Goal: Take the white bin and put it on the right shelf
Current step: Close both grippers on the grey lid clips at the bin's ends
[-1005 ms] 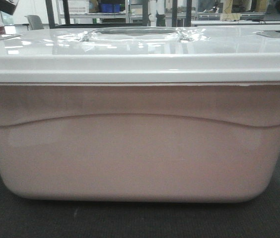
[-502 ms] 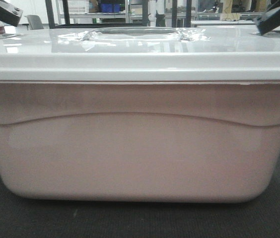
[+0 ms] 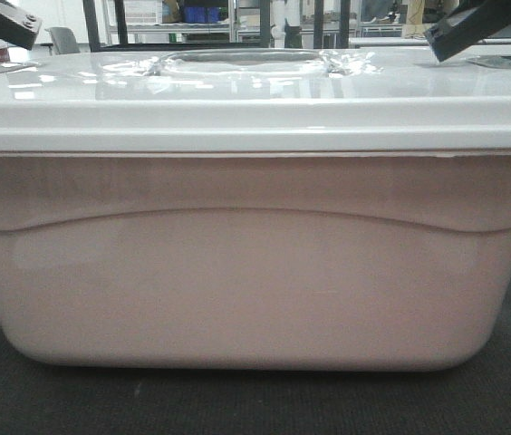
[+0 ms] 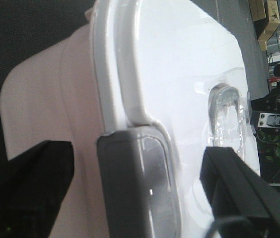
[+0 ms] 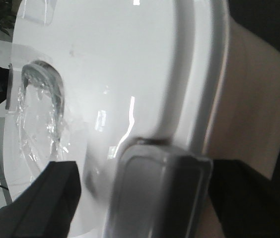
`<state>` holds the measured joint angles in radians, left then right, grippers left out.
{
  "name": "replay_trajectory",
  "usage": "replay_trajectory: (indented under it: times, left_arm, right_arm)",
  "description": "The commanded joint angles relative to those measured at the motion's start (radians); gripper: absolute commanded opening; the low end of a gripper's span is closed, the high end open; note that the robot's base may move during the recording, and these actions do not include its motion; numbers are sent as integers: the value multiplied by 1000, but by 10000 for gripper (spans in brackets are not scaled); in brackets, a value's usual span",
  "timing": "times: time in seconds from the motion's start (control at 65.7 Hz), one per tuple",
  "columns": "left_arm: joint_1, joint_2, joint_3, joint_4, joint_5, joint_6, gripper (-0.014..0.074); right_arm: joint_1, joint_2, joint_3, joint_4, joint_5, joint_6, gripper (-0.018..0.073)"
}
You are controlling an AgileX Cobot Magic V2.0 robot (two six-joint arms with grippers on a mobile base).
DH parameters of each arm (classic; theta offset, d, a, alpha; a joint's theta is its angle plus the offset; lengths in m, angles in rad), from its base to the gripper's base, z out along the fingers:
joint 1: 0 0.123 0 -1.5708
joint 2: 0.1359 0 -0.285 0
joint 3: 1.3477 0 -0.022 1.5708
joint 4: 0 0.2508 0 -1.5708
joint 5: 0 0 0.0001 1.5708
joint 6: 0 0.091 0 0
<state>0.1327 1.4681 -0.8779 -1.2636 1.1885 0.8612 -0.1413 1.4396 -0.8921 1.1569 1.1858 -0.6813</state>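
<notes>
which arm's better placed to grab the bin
Left, narrowly: the left gripper is open with a grey latch centred between its fingers; the right gripper, also open, has its latch nearer one finger. Lifting the bin likely needs both.

No text, label, brand or number can be read in any view. The white bin shows only plain plastic on its side and glossy lid, with no legible writing. A cardboard box at the far edge of the left wrist view bears a small dark mark, too blurred to make out.
</notes>
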Motion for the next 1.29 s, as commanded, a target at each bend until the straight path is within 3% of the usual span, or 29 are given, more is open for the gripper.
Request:
replay_trajectory:
  times: [0.0,0.35,0.487,1.066,1.279]
  left_arm:
    - [-2,-27,-34,-84,129,10,426]
    - [-47,-27,-45,19,129,-16,426]
    - [-71,-27,-45,8,129,-17,421]
    - [-71,-27,-45,-34,129,-17,406]
    - [-71,-27,-45,-56,129,-17,332]
  right_arm:
    - [3,-29,-19,98,149,-16,622]
    - [3,-29,-19,109,149,-16,622]
    - [3,-29,-19,109,149,-16,622]
    - [3,-29,-19,106,149,-16,620]
    - [3,-29,-19,96,149,-16,431]
